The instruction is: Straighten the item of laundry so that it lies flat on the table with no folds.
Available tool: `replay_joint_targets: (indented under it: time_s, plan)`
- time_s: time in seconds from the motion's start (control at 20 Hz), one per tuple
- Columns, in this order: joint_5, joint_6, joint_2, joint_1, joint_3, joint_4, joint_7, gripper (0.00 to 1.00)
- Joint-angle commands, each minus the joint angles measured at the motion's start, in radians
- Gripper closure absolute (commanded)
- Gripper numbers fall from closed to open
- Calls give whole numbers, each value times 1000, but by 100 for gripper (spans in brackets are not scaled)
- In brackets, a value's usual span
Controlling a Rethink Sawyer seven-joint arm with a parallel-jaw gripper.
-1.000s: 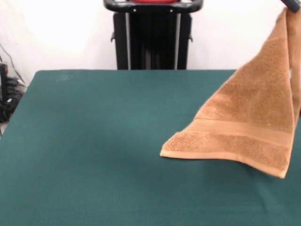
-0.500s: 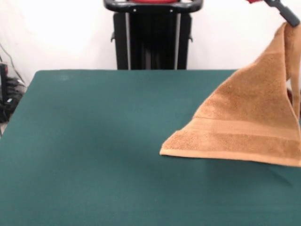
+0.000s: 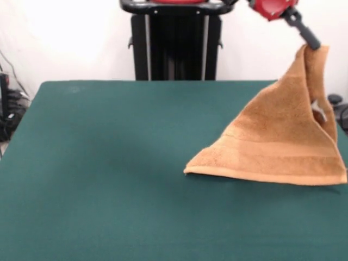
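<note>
The orange-tan terry towel [image 3: 277, 138] hangs like a tent at the right of the green table [image 3: 109, 163]. My gripper [image 3: 312, 45] is shut on its top corner, high above the table's right side. The towel's lower edge with its woven border band rests on the cloth, from the middle right to the right edge of the picture. A small white tag [image 3: 318, 109] shows on the towel's right fold.
The robot's black pedestal [image 3: 176, 41] stands behind the table's far edge. Cables lie on the floor at the left [image 3: 8, 111]. A dark object [image 3: 341, 111] sits past the table's right side.
My gripper has come down and moved left with the towel's corner. The towel's lower edge has settled onto the table, and its far right corner no longer hangs in the air.
</note>
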Motion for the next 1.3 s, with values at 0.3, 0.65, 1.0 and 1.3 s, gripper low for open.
replay_joint_targets:
  time_s: [0.3,0.65,1.0,1.3]
  plan:
    - [-1,152,30,91,-251,84,-143,100]
    - [17,154,57,33,-260,122,-233,100]
    - [85,225,128,-41,-246,150,-357,100]
    - [82,245,156,-104,-225,198,-434,100]
